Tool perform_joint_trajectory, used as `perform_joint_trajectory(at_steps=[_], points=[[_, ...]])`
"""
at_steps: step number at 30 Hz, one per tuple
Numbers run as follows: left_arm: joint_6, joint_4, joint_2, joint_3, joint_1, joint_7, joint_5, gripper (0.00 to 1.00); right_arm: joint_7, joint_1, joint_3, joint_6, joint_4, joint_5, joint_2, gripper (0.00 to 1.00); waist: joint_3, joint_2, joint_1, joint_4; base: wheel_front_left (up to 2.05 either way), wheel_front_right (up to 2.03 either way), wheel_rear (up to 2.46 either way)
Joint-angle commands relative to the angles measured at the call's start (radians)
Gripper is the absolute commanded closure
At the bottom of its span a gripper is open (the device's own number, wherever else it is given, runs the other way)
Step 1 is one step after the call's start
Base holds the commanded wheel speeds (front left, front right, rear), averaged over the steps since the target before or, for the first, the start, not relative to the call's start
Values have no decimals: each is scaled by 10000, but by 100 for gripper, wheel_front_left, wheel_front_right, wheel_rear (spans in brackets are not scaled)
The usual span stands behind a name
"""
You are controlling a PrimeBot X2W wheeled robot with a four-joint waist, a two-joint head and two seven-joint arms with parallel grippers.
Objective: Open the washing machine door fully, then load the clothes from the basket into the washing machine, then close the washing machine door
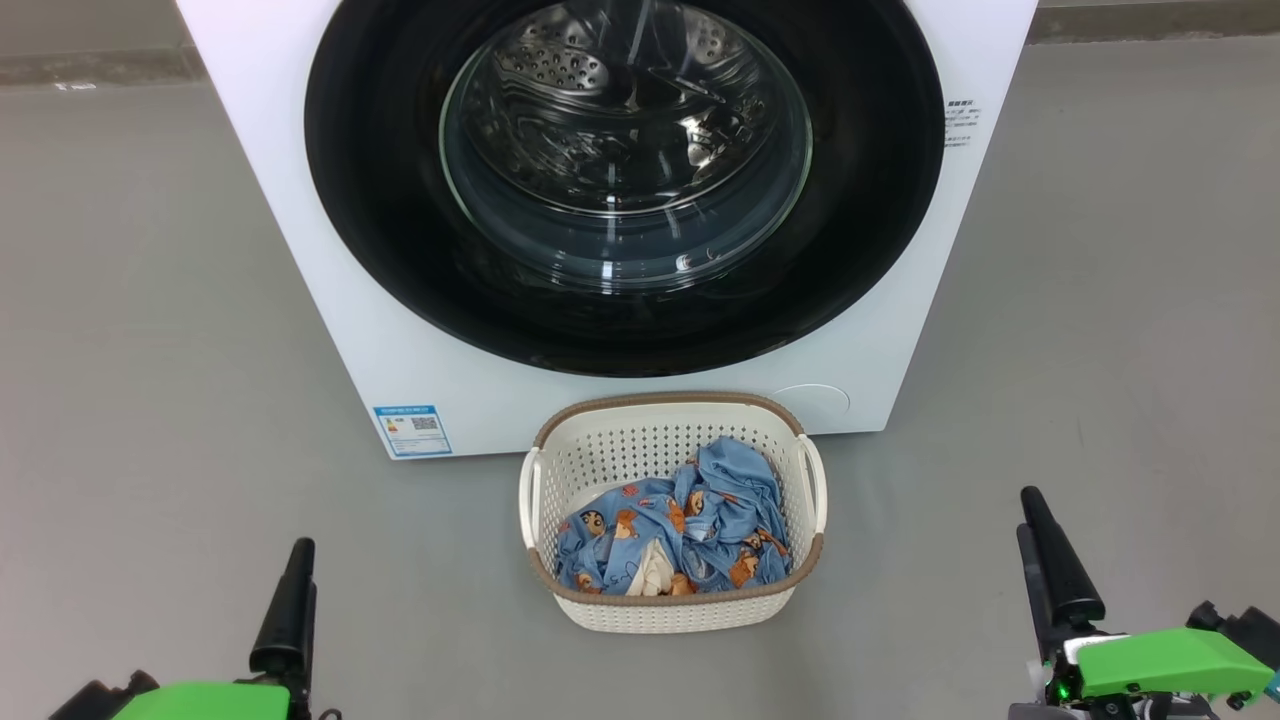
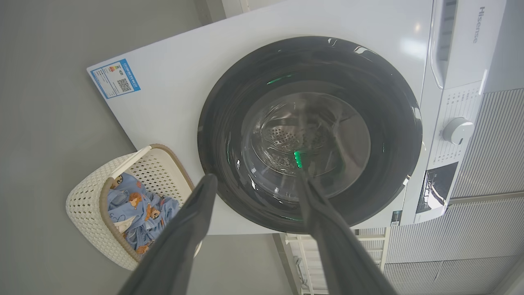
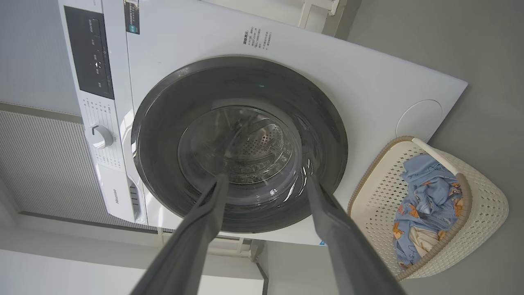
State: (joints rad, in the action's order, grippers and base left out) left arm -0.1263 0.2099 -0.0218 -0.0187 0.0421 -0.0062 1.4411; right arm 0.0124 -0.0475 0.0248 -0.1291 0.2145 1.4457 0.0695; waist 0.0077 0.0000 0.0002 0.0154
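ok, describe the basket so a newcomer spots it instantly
Find the big white washing machine with its round black door. On the grey floor just before it sits the basket: cream perforated plastic, brown rim, blue printed clothes inside.

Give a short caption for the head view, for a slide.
Shut washing machine door, with the basket of clothes before it; left pincer and right pincer low at either side.

The head view's top edge is cutting off the washing machine (image 1: 420,370) and its door (image 1: 380,200); print on the blue label sticker (image 1: 412,430) is showing too small to read.
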Motion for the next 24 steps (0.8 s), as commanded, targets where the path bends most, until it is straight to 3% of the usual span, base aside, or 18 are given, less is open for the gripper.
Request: perform_joint_trajectory(at_steps=[1, 13, 24], points=[[-17, -363, -219, -81, 507, -113, -299, 0, 117, -553, -206, -5, -375, -287, 173, 0, 0, 0, -1, 5, 0, 0, 0], [-20, -543, -277, -6, 599, -443, -1606, 0, 439, -688, -721, -7, -616, -1777, 417, 0, 5, 0, -1, 59, 0, 0, 0], [-24, -666, -404, 227, 624, -774, -3801, 0, 761, -846, -1217, -8, -472, -3621, 666, 0, 19, 0, -1, 134, 0, 0, 0]])
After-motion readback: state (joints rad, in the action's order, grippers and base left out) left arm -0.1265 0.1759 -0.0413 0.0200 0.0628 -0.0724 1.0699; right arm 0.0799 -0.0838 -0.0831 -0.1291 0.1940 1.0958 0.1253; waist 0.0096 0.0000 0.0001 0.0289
